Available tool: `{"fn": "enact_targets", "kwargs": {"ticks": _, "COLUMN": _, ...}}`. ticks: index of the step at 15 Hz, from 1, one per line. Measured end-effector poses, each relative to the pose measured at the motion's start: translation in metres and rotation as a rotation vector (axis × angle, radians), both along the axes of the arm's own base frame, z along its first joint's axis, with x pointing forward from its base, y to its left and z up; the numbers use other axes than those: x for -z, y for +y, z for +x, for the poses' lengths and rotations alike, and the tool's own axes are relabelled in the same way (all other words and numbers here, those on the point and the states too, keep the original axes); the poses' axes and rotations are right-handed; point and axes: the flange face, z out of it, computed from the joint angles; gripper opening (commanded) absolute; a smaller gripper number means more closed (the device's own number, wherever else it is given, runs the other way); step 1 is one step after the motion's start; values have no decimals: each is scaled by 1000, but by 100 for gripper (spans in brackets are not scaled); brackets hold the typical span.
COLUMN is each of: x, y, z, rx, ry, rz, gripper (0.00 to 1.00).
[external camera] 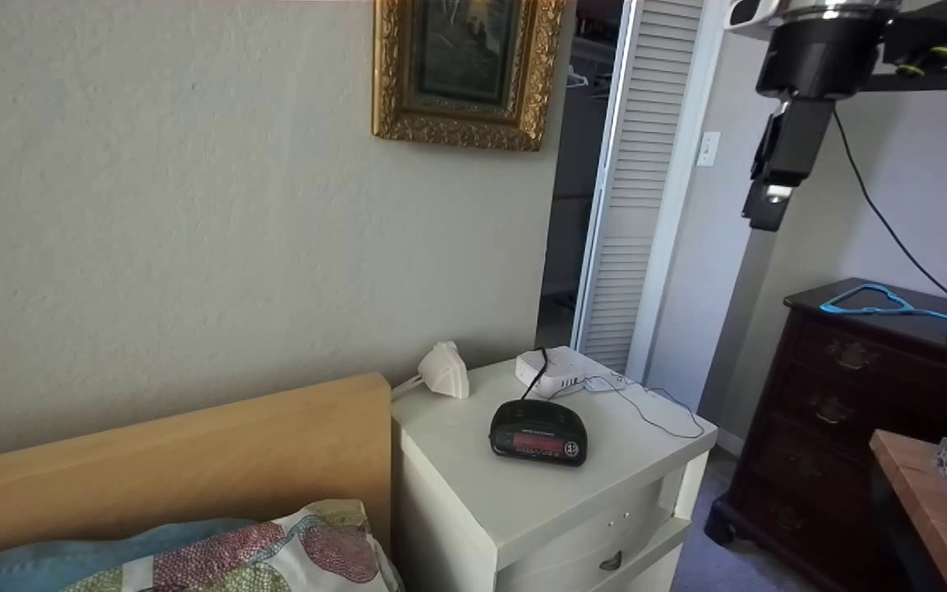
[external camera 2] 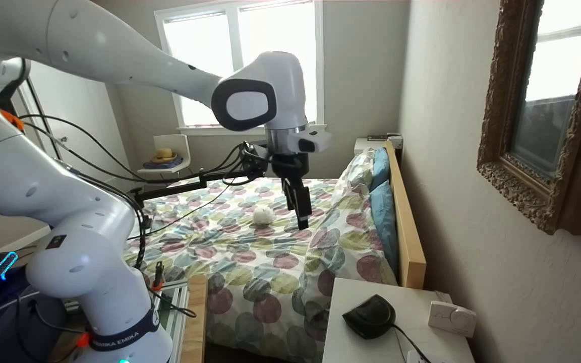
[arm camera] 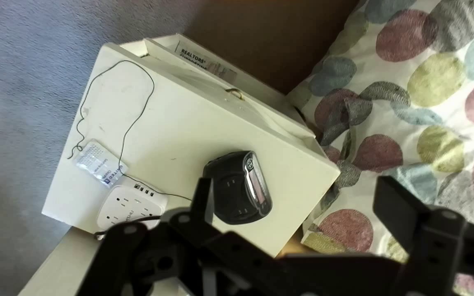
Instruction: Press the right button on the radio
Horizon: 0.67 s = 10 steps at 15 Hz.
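The radio is a small black domed clock radio with a dim red display, standing on the white nightstand (external camera: 457, 485). It shows in both exterior views (external camera: 538, 432) (external camera 2: 371, 317) and in the wrist view (arm camera: 233, 189). Small light marks show on its top in the wrist view; the separate buttons are too small to make out. My gripper (arm camera: 293, 185) is open and empty, its fingers wide apart. In both exterior views the gripper (external camera: 764, 215) (external camera 2: 302, 222) hangs well above and away from the radio, pointing down. In the wrist view the left finger overlaps the radio's edge.
A white outlet hub (arm camera: 132, 205) with a black cord, a thin wire and a small packet (arm camera: 100, 162) lie on the nightstand. A white shell-like object (external camera: 445, 370) stands near the wall. The wooden headboard (external camera: 194, 444) adjoins the nightstand. A gilt picture frame (external camera 2: 517, 201) hangs above.
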Motion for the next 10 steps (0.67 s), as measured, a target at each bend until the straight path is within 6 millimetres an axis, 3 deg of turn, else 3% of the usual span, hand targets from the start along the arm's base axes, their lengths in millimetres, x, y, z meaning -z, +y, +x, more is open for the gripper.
{"fn": "enact_targets", "kwargs": {"ticks": 1, "x": 9, "y": 0, "z": 10, "rx": 43, "ry": -20, "rz": 1, "gripper": 75}}
{"fn": "enact_targets", "kwargs": {"ticks": 3, "x": 30, "y": -1, "z": 31, "rx": 136, "ry": -50, "rz": 7, "gripper": 68}}
{"fn": "enact_targets", "kwargs": {"ticks": 10, "x": 109, "y": -23, "z": 89, "rx": 447, "ry": -68, "rz": 46, "gripper": 17}}
